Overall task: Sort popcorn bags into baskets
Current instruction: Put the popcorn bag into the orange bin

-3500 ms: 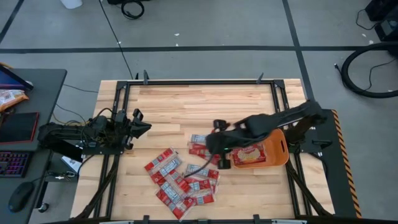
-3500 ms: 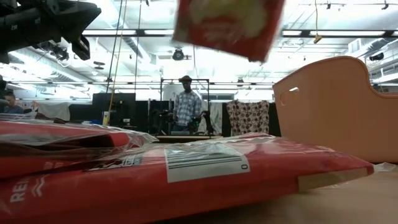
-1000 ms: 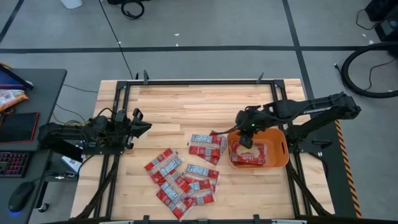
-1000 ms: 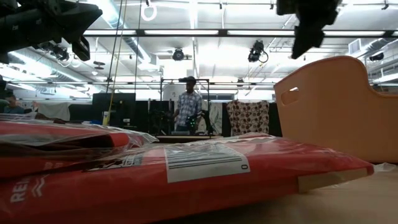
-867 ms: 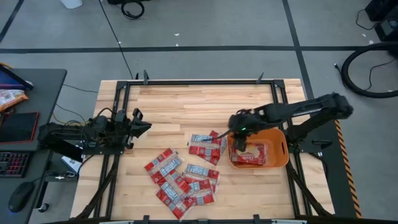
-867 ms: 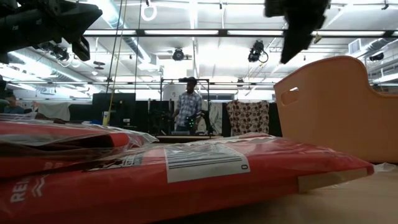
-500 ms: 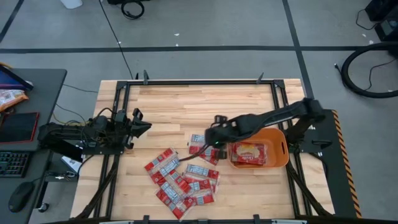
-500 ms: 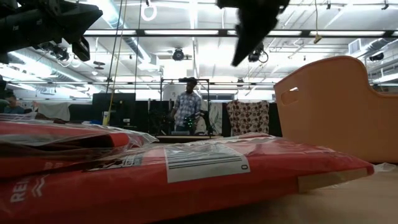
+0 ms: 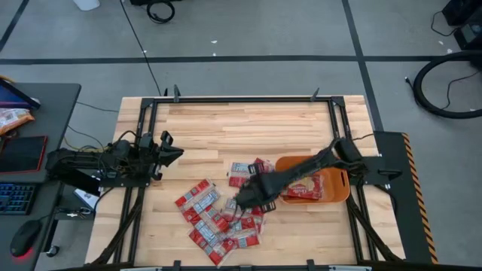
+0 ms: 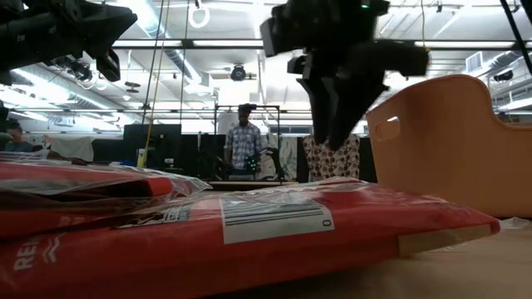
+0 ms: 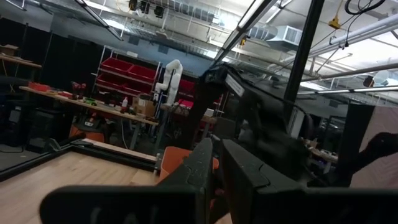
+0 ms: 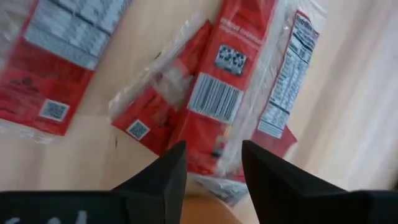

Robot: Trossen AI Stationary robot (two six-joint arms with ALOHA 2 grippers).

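Note:
Several red popcorn bags (image 9: 215, 214) lie flat in a loose pile on the wooden table toward its near edge, and a few more (image 9: 242, 172) lie just left of the orange tub (image 9: 340, 181). The tub stands at the table's right with bags (image 9: 301, 190) inside. My right gripper (image 9: 247, 199) is open and empty, pointing down over the pile's right end. In the right wrist view its fingers (image 12: 213, 146) stand above a barcode-side bag (image 12: 214, 99) without touching it. My left gripper (image 9: 173, 150) waits shut at the table's left.
In the low view, bags (image 10: 249, 232) fill the foreground and the tub's wall (image 10: 449, 141) rises at the right. A person (image 10: 243, 141) stands far behind the table. Bare wood (image 9: 241, 124) lies on the table's far half. A desk with a keyboard (image 9: 15, 197) stands left of the table.
My right gripper has come down over the pile of bags, holding nothing. The bag it held up before has been let go; the other bags and the tub have stayed where they were.

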